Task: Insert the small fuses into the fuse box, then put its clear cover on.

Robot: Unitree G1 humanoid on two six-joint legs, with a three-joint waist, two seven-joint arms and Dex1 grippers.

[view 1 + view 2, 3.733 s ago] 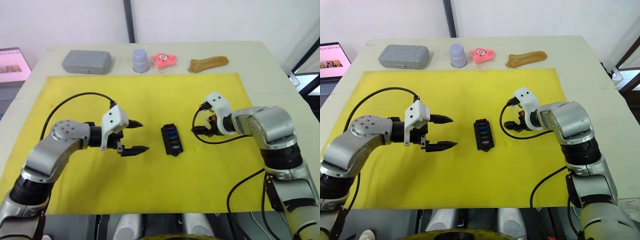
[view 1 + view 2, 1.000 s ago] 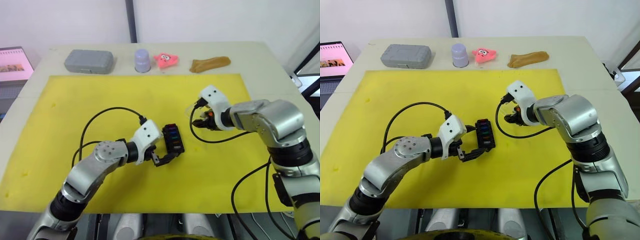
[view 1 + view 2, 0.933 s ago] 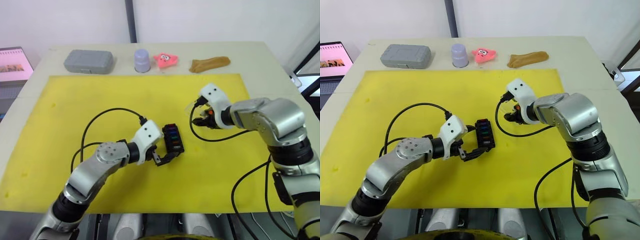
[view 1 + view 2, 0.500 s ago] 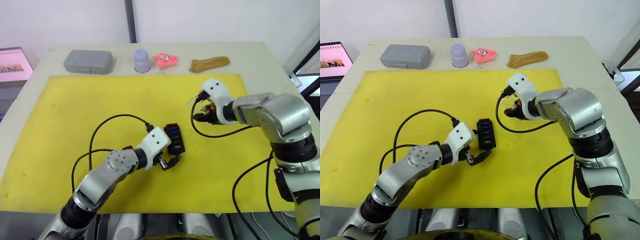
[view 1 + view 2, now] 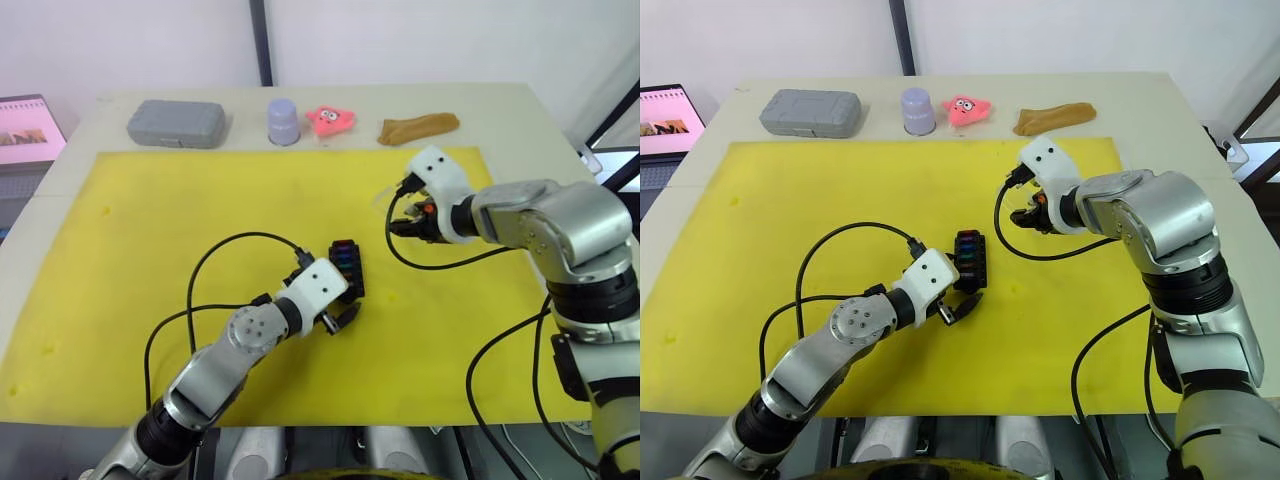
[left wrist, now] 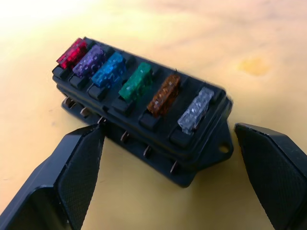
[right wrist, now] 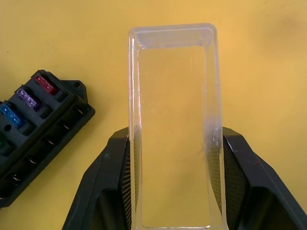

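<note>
The small black plastic fuse box [image 6: 144, 112] is seen lying on the yellow mat [image 5: 150, 230] on the worktop, with six small coloured fuses [image 6: 136, 81] pushed into its slots. The left hand [image 6: 177, 184] is spread open around it. The clear plastic cover [image 7: 175, 124] is gripped by the right hand [image 7: 175, 187] just beside the box.

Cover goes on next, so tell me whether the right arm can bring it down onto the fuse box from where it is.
Probably yes: the right gripper holds the clear cover beside the fuse box, whose fuse-filled top is open, while the left gripper straddles its end.
</note>
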